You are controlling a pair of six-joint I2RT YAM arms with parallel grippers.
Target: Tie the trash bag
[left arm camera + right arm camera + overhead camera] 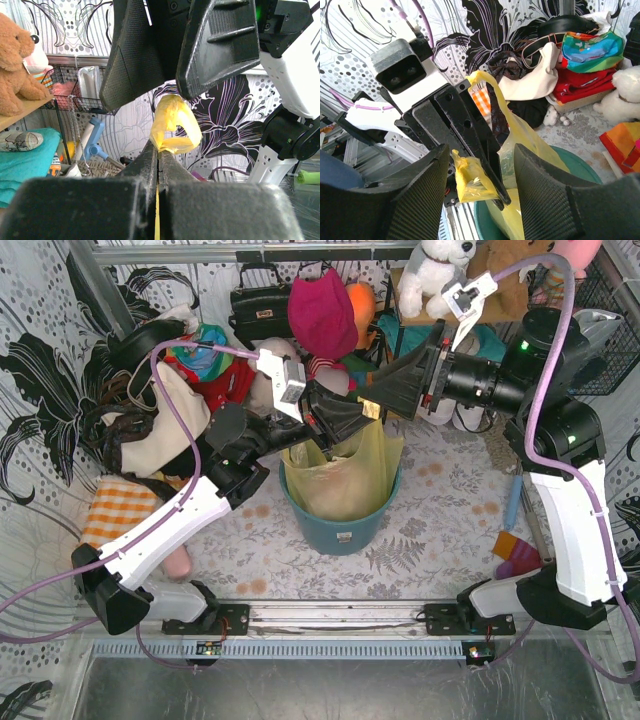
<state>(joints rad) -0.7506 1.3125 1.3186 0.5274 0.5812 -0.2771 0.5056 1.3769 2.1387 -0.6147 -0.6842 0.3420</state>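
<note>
the trash bag sits in the teal bin on the table, one top corner lifted. the left end effector is clamped on that corner; the right end effector stands apart around it.

White walls printed with black flowers and dots close in the left and back. The table wears a pale cloth of grey ferns and orange blots. A metal rail runs along its near edge. At the back right a black wire basket hangs beside a wooden shelf, perhaps from the frame bar. The light is even.
</note>
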